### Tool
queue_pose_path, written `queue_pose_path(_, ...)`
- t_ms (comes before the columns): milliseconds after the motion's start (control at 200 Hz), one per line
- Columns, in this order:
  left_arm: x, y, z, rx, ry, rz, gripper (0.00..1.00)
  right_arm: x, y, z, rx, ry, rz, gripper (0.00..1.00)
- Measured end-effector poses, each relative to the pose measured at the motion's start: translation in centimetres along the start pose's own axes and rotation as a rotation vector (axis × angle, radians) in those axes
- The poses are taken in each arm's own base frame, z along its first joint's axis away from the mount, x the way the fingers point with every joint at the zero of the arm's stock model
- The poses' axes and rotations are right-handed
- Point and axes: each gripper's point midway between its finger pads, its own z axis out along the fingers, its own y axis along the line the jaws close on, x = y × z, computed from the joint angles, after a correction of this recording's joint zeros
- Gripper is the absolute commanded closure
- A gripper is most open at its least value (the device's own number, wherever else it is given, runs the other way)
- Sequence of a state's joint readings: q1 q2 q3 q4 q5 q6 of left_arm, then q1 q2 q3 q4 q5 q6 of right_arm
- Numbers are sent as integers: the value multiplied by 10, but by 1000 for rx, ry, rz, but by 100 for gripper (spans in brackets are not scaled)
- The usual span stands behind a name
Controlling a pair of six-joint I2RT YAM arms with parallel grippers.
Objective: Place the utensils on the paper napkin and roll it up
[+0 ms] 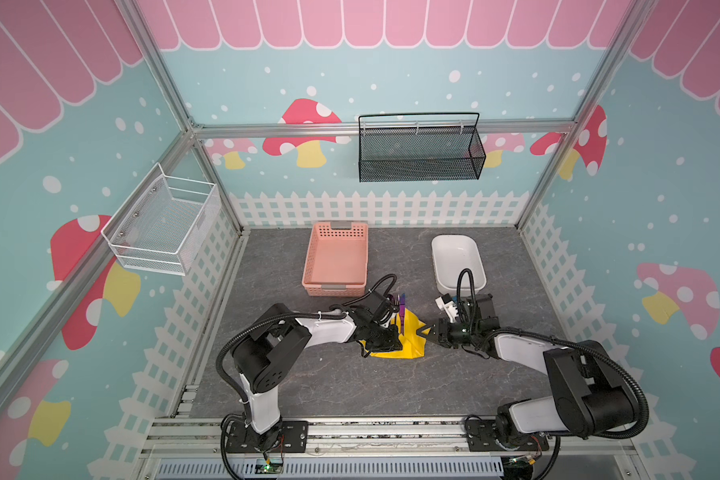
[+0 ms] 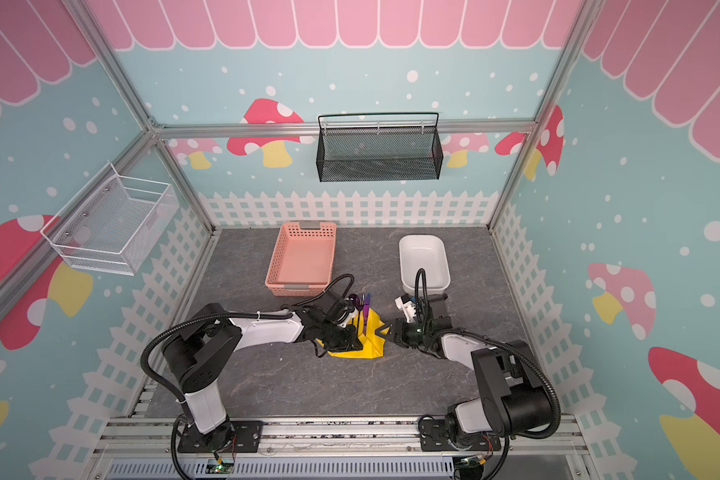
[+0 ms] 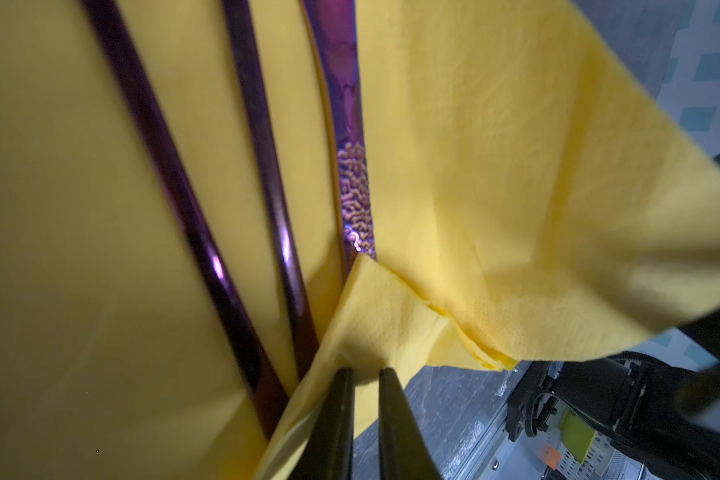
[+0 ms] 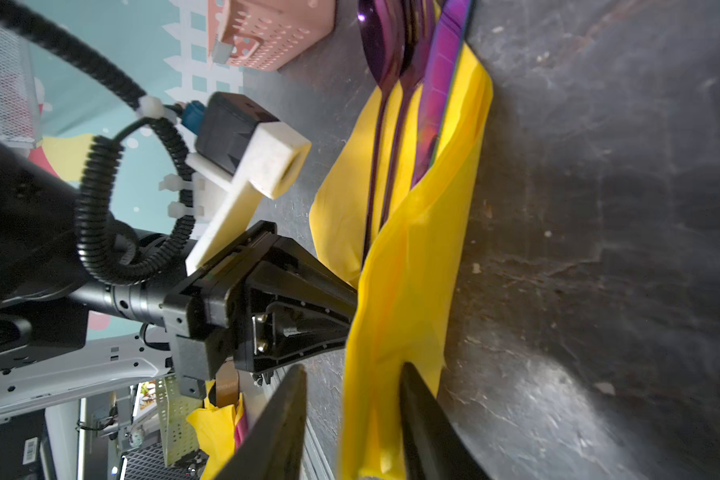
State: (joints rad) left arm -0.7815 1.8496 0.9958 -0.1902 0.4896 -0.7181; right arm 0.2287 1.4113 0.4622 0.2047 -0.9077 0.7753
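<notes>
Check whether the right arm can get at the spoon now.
Likely yes, at the bowl only. The spoon shows its bowl bare past the napkin; its handle runs under the fold. The right gripper, open astride the napkin's edge, would have to cross the fork and knife.

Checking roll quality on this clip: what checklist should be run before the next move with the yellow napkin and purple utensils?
1. Three dark purple iridescent metal utensils lie side by side on the bright yellow paper napkin: ok.
2. Napkin flap folded over the handles: ok.
3. Left gripper, jaws shut on a napkin fold: ok.
4. Right gripper, jaws apart around the napkin's edge, no grip yet: not ok.
5. Utensil heads clear of the pink perforated plastic basket: ok.
</notes>
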Motion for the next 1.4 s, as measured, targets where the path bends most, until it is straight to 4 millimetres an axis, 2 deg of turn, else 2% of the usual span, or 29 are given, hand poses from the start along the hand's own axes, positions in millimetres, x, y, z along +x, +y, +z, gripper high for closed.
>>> queue_pose_path(55, 0, 0, 0, 0, 1, 0, 84, -1, 4, 0, -16, -3, -13, 71)
queue_pose_path(240, 0, 0, 0, 1, 0, 0, 84, 6, 1, 3, -39, 24, 7, 56)
queue_pose_path(440, 0, 0, 0, 1, 1, 1, 84, 18, -11, 6, -28, 55, 53, 55)
queue_pose_path(545, 0, 0, 0, 1, 1, 1, 84, 18, -12, 6, -21, 51, 54, 53)
queue_pose_path(730, 0, 0, 0, 1, 1, 1, 84, 12, -23, -1, 102, 17, 51, 49)
queue_pose_path(846, 0, 0, 0, 1, 1, 1, 84, 1, -22, -9, 174, -12, 29, 45)
queue_pose_path(946, 0, 0, 0, 1, 1, 1, 84, 1, -23, -16, 220, -28, 27, 38)
queue_pose_path(1106, 0, 0, 0, 1, 1, 1, 84, 10, -20, -25, 231, -49, 42, 33)
queue_pose_path(1291, 0, 0, 0, 1, 1, 1, 84, 38, -37, -22, 227, -12, 144, 31)
queue_pose_path(1401, 0, 0, 0, 1, 1, 1, 84, 46, -43, -20, 218, -7, 194, 30)
